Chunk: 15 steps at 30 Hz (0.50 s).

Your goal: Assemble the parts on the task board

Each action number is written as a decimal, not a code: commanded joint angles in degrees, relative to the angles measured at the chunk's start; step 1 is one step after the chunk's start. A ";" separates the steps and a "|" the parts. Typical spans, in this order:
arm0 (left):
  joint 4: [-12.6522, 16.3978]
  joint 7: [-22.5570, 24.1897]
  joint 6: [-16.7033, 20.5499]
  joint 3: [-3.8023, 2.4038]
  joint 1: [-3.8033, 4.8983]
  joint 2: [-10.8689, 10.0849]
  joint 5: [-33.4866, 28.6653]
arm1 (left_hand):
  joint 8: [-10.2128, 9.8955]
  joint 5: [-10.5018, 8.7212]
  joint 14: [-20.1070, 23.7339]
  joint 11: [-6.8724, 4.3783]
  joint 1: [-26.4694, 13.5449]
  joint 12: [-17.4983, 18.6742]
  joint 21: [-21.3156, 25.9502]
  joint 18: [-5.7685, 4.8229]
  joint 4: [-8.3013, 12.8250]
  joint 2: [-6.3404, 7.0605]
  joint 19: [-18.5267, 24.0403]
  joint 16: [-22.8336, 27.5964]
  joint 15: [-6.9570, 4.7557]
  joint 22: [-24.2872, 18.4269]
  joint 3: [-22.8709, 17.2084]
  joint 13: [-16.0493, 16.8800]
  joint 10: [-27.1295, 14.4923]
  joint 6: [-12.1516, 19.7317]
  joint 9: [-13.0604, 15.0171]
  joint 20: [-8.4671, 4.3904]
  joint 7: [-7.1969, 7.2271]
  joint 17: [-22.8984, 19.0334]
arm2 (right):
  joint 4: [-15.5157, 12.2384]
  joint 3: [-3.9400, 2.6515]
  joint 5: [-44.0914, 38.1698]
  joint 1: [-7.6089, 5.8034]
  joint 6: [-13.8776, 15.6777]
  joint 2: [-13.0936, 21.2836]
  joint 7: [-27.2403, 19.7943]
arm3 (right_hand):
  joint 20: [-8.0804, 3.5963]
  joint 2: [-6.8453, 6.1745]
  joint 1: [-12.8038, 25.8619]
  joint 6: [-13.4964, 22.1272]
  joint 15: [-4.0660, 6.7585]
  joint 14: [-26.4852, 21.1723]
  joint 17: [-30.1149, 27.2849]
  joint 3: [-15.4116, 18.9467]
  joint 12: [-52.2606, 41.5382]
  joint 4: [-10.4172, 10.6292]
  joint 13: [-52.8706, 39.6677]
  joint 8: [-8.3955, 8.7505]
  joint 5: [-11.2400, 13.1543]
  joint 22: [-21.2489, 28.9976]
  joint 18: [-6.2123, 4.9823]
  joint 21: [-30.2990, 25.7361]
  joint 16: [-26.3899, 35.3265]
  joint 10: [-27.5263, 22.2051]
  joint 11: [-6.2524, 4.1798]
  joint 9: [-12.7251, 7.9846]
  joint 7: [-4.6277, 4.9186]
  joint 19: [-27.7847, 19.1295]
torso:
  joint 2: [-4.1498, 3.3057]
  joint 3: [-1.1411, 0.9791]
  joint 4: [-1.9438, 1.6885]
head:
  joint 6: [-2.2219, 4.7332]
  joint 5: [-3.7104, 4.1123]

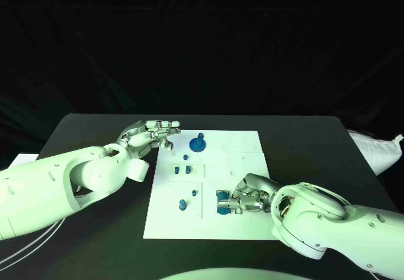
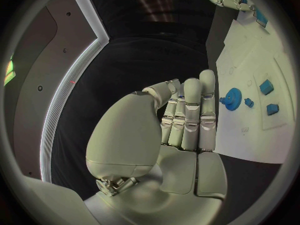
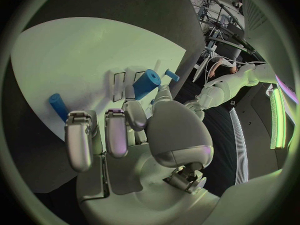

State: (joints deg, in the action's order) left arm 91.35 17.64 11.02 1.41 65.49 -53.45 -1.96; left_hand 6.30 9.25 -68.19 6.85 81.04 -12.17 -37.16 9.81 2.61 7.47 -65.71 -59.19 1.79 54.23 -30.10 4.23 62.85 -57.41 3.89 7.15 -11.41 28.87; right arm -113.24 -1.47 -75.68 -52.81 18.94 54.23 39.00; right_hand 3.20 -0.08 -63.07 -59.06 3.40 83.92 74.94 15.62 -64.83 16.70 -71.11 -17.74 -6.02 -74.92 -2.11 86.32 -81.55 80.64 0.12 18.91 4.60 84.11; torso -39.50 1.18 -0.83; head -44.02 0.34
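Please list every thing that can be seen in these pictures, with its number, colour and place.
table: one, black, under everything.
task board: one, white, middle of the table.
gear: one, blue, far part of the board, near the left hand.
small parts: several, blue, on the board's middle and near part; exact number unclear.
cylinder: one, blue, on the board, at the right hand's fingertips.
left hand: one, silver, at the board's far left edge, holding nothing.
right hand: one, silver, over the board's near right part.
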 commanded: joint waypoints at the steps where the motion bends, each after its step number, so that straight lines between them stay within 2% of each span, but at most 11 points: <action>1: 0.11 0.30 -1.06 -0.02 -0.04 0.03 0.14 | 0.14 0.28 0.25 0.07 -0.13 -0.36 -0.15 0.66 0.30 0.08 0.43 -0.02 -0.27 0.06 0.06 -0.06 -0.33 0.36 -0.02 -0.14 -0.04 -0.07 | -0.20 0.00 -3.12 0.05 -0.42 0.10 0.64 | -0.19 -1.85 2.23 0.66 0.09 3.32 0.03 -1.49 0.69 0.15 0.14 0.23 1.93 -10.01 0.54 -0.27 0.33 -0.64 0.21 0.49 0.05 1.66 | -0.01 -0.05 0.07 | 0.03 -0.01; 6: 0.13 0.30 -1.11 -0.02 -0.04 -0.02 0.14 | 0.14 0.28 0.25 0.07 -0.13 -0.36 -0.15 0.66 0.30 0.08 0.43 -0.02 -0.27 0.06 0.06 -0.06 -0.33 0.36 -0.02 -0.14 -0.04 -0.07 | -0.51 0.00 -3.86 0.05 -0.99 0.27 0.50 | -0.16 -2.65 2.42 0.85 0.05 3.30 -0.13 -2.98 0.93 0.14 0.11 0.15 1.63 -9.98 0.53 -0.31 0.49 -0.66 0.18 0.89 0.11 1.65 | -0.04 -0.05 0.05 | 0.02 0.01; 10: 0.14 0.30 -1.14 -0.02 -0.04 -0.05 0.14 | 0.17 0.30 0.29 0.08 -0.10 -0.47 -0.17 0.68 0.44 0.04 0.48 -0.05 -0.28 0.10 0.07 -0.08 -0.45 0.44 -0.02 -0.14 -0.05 -0.14 | -0.66 0.00 -4.74 0.05 -1.22 0.31 0.51 | -0.26 -0.62 -3.79 0.78 0.15 3.36 -0.03 -5.17 0.96 -0.99 -0.24 -0.18 -1.63 -10.06 0.55 -0.28 0.50 -0.44 0.05 1.67 -0.06 1.74 | -0.02 -0.05 0.04 | -0.03 0.06; 13: 0.16 0.31 -1.15 -0.02 -0.04 -0.06 0.14 | 0.17 0.30 0.29 0.08 -0.10 -0.47 -0.17 0.68 0.44 0.04 0.48 -0.05 -0.28 0.10 0.07 -0.08 -0.45 0.44 -0.02 -0.14 -0.05 -0.14 | -0.56 0.00 -5.77 0.05 -1.71 0.21 1.12 | -0.35 1.08 -7.70 0.36 0.34 3.46 0.38 -6.37 0.34 -2.27 -0.82 -0.51 -1.71 -10.42 0.66 -0.01 0.26 -0.02 -0.14 2.10 -0.25 2.04 | 0.01 -0.01 0.01 | -0.03 0.18; 15: 0.17 0.32 -1.15 -0.02 -0.04 -0.06 0.14 | 0.17 0.30 0.29 0.08 -0.10 -0.47 -0.17 0.68 0.44 0.04 0.48 -0.05 -0.28 0.10 0.07 -0.08 -0.45 0.44 -0.02 -0.14 -0.05 -0.14 | -0.44 0.00 -6.54 0.05 -2.04 0.07 1.52 | -0.44 1.69 -9.98 0.10 0.44 3.53 0.68 -6.91 -0.09 -3.33 -1.21 -0.68 -1.46 -10.64 0.73 0.16 0.08 0.26 -0.27 2.33 -0.35 2.23 | 0.01 0.02 -0.02 | -0.01 0.22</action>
State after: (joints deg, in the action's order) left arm 91.37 17.63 10.96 1.42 65.49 -53.54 -1.95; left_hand 6.30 9.25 -68.19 6.85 81.04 -12.44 -37.16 9.81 2.77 7.47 -65.50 -59.19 1.79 54.28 -29.94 4.24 62.85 -57.41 3.89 6.94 -11.41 28.77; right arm -113.69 -1.49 -79.45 -52.82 18.38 54.39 39.41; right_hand 3.20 1.35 -72.29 -58.79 3.39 83.91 74.95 8.72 -64.64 13.73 -72.29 -18.17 -7.78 -74.91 -2.12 86.32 -81.21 80.66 0.10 21.18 4.45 84.11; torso -39.52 1.14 -0.80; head -44.05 0.50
